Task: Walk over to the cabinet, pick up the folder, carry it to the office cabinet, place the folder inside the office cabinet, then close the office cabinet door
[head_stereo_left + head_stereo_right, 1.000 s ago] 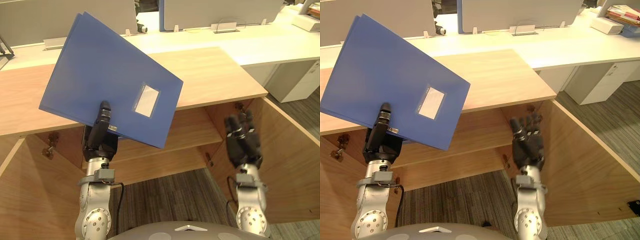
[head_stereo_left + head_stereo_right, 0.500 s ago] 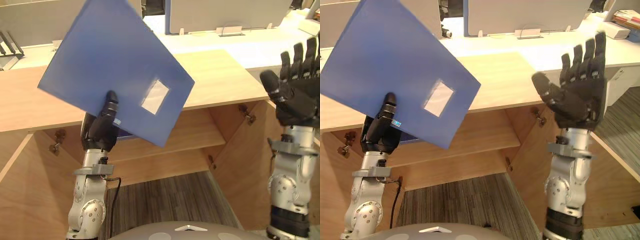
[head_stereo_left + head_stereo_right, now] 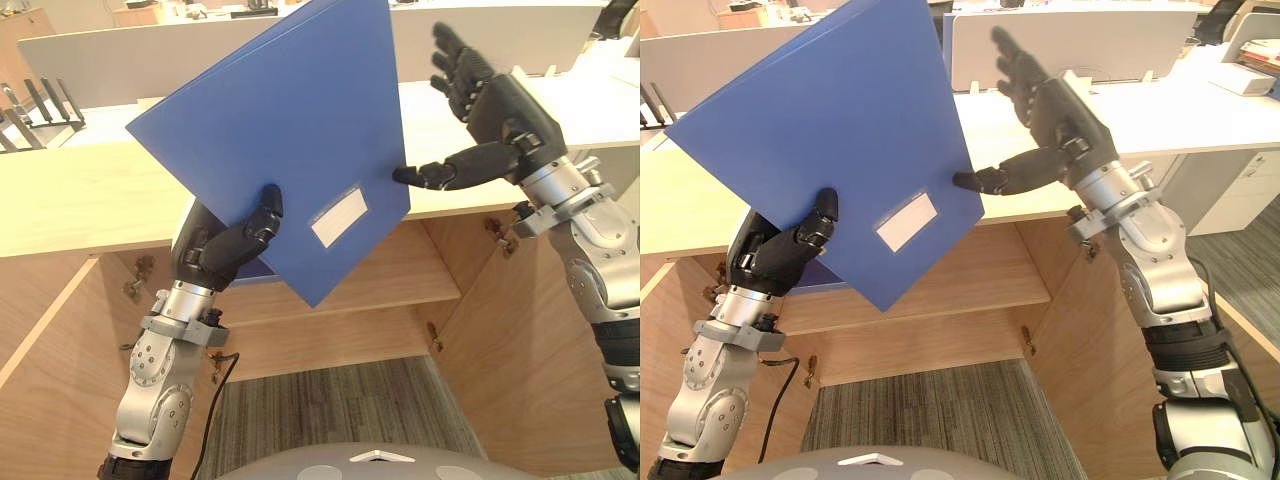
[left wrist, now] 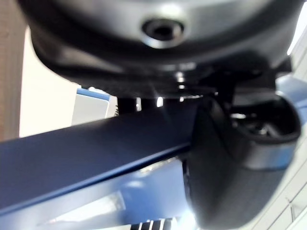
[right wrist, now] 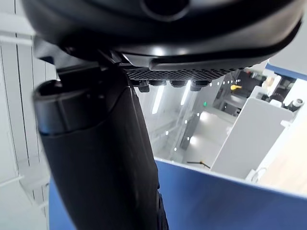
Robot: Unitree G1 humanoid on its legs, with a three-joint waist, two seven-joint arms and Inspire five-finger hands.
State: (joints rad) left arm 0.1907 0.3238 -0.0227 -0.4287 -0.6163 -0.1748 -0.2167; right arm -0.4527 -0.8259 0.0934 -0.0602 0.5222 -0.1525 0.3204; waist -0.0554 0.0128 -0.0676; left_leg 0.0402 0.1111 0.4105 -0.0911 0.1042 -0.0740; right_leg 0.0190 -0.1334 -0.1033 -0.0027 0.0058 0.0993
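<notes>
The left hand (image 4: 96, 57) loomed very close, its dark palm carrying a round socket (image 4: 163, 29). Its thumb (image 4: 235, 163) curved down and lay against the blue folder (image 4: 96, 153), which ran past the hand almost edge-on as a dark blue band. Beyond that band the folder's cover showed paler blue, with a blurred pale label (image 4: 88, 211) on it. Farther off, a light grey-blue panel (image 4: 91, 108) stood against a bright, pale background, next to a strip of brown wood (image 4: 8, 72).
</notes>
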